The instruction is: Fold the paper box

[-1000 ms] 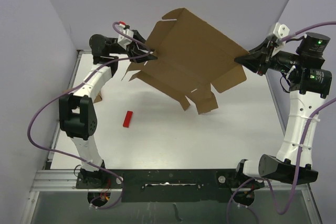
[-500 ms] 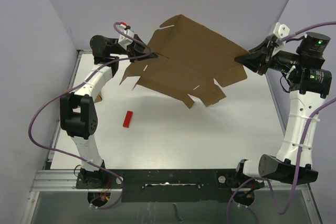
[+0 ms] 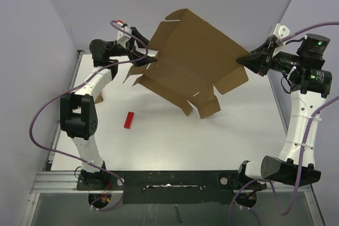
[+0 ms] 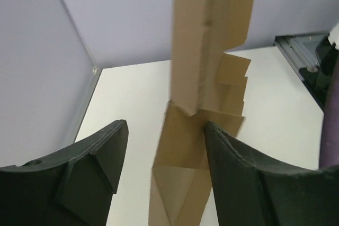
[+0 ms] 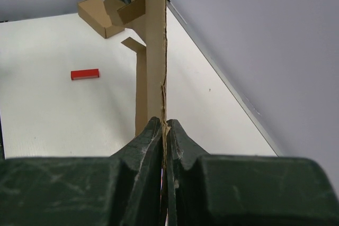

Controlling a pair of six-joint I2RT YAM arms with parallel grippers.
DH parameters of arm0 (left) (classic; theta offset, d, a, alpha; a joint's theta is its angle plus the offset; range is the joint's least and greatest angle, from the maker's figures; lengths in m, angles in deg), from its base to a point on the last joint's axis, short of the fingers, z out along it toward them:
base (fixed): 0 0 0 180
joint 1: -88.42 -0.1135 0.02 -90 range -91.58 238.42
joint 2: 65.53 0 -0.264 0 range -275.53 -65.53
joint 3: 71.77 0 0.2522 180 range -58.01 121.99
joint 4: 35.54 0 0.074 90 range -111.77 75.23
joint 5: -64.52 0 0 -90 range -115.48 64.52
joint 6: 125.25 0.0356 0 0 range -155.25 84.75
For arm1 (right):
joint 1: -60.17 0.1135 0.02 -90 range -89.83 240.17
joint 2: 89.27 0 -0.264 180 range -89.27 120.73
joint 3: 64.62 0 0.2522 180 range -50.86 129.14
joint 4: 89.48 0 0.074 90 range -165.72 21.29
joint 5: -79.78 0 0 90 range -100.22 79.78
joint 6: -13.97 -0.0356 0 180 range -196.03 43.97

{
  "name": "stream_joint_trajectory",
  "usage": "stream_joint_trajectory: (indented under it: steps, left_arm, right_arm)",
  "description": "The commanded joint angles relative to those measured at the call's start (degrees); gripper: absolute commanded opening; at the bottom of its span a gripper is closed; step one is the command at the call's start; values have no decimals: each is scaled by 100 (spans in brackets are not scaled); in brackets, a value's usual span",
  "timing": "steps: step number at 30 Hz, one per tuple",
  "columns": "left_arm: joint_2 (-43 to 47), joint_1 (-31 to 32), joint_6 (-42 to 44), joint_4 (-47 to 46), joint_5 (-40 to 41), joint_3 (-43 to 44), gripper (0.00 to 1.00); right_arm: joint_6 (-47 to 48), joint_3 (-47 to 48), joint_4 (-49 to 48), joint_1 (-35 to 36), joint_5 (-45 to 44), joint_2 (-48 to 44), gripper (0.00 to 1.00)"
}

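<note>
While aloft, box (image 3: 185, 51) in R gripper (image 3: 240, 60)

Plain brown paper box (image 3: 193, 62), white counter (image 3: 222, 136)
Small cardboard box (image 5: 98, 10) lighter tan; block (image 3: 128, 119) bright red; cables (image 3: 318, 25) purple; walls (image 3: 32, 35) pale lavender; arm links (image 3: 302, 125) white, joints black; right hand (image 5: 164, 124) blackish-green.

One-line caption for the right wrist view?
Right claw shut on the paper box edge; red block lies on the table beyond.
</note>
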Motion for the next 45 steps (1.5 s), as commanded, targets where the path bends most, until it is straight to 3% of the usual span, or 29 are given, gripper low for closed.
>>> stream_joint_trajectory:
  steps: [1, 6, 9, 17, 21, 27, 37, 45]
  left_arm:
    - [494, -462, -970, -813, 1054, -293, 60]
    - [855, -1286, -2238, -1158, 2423, -907, 62]
    - [1206, -1556, -2515, -1060, 3176, -1729, 62]
    - [1929, -2075, -3099, -1103, 4040, -4132, 65]
    - [1821, -2202, -3103, -1287, 4129, -4892, 59]
    - [991, -2131, -3558, -1713, 4046, -4885, 54]
    - [169, -1681, -3585, -2375, 4301, -4432, 59]
    - [-241, -1817, -4254, -2392, 4355, -4028, 65]
  right_arm:
    - [-71, -19, -143, -52, 66, -229, 0]
    - [-174, -30, -164, -87, -64, -227, 0]
    - [-377, -23, -265, -121, -148, -226, 0]
    - [-745, 305, -214, -179, -361, -90, 0]
    - [-1243, 445, -490, -176, -255, -69, 0]
    - [-1952, 808, -829, -179, -83, -50, 0]
    - [-2833, 899, -1482, -241, 203, -69, 0]
    - [-3267, 1038, -1778, -278, 381, -78, 0]
